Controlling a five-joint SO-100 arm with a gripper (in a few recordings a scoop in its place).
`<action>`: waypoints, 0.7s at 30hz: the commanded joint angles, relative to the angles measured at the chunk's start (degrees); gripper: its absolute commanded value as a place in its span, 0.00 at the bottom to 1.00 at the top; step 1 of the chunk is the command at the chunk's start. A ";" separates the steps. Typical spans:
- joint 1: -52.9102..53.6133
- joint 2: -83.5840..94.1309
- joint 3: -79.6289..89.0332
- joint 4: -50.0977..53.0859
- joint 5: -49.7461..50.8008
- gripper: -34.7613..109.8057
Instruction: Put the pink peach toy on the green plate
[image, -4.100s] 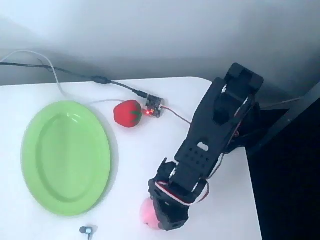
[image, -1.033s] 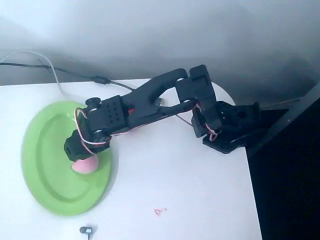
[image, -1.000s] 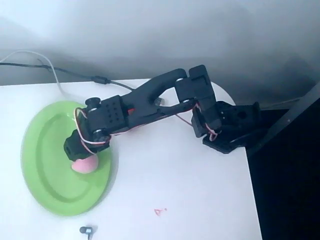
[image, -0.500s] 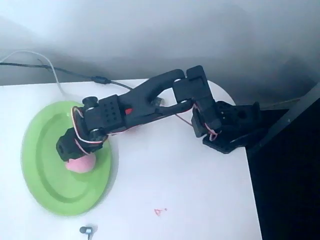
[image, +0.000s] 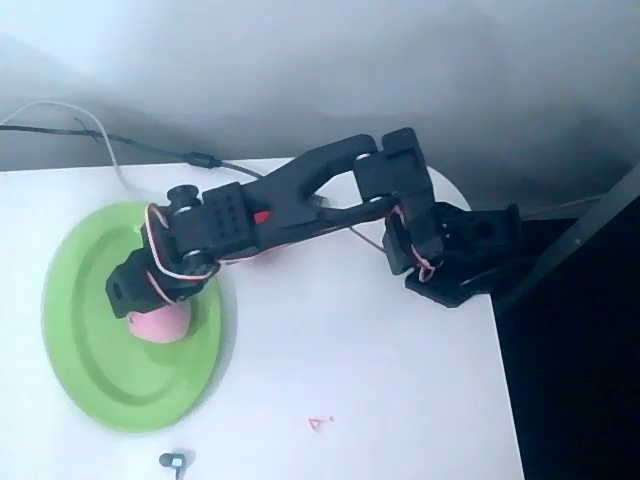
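Observation:
The pink peach toy lies on the green plate, in the plate's right half. My gripper hangs right over the peach's upper left side, and its black body covers the fingers. The peach touches the gripper's underside or sits just beneath it. I cannot make out whether the fingers still hold it. The arm reaches in from its base at the right across to the plate.
A patch of red, the strawberry toy, peeks out under the arm's link. Cables run along the table's back left. A small metal piece and a red mark lie near the front edge. The table ends at the right.
Since 4.1 s ago the arm has carried the peach from the table's front to the plate. In the last second the gripper has drifted left and slightly up, while the peach barely shifted.

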 joint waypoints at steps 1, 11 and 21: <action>-0.62 9.49 1.58 0.26 0.53 0.59; -1.67 39.99 19.69 0.53 4.39 0.58; -6.42 61.26 38.14 -1.76 6.15 0.24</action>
